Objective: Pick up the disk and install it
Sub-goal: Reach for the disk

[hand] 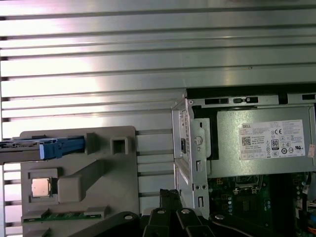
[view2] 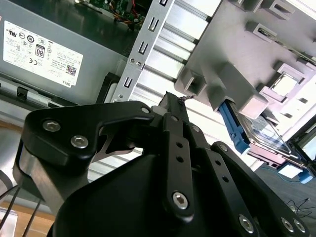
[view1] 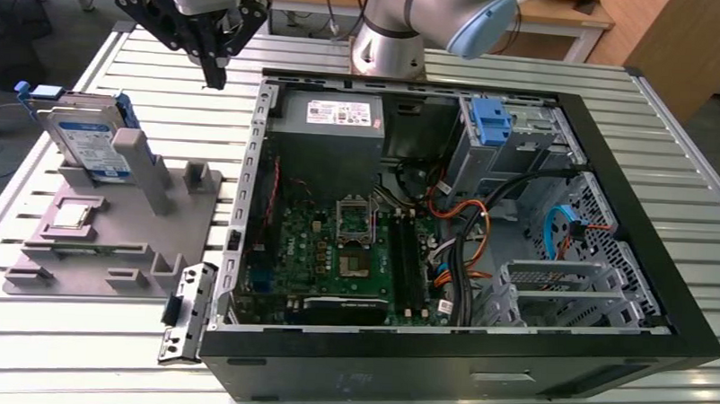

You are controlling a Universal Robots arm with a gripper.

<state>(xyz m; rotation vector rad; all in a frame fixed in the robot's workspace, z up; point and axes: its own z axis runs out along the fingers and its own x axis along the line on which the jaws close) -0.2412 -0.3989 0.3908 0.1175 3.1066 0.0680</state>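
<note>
Gripper (view1: 214, 76), fingers closed on nothing, is hovering near the likely rigid, weighty disk (view1: 92, 143) standing at the fixture's (view1: 155, 240) corner, graspable by its framed edges.

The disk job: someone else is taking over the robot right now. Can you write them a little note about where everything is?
Gripper: shut, holding nothing, hanging above the slatted table between the grey holder and the open computer case.
Disk: standing on edge in the grey holder, on the exterior view's left, blue frame on. Nothing touches it.
Done: nothing that shows.
Left: the disk is not yet picked up and not yet in the case.
</note>
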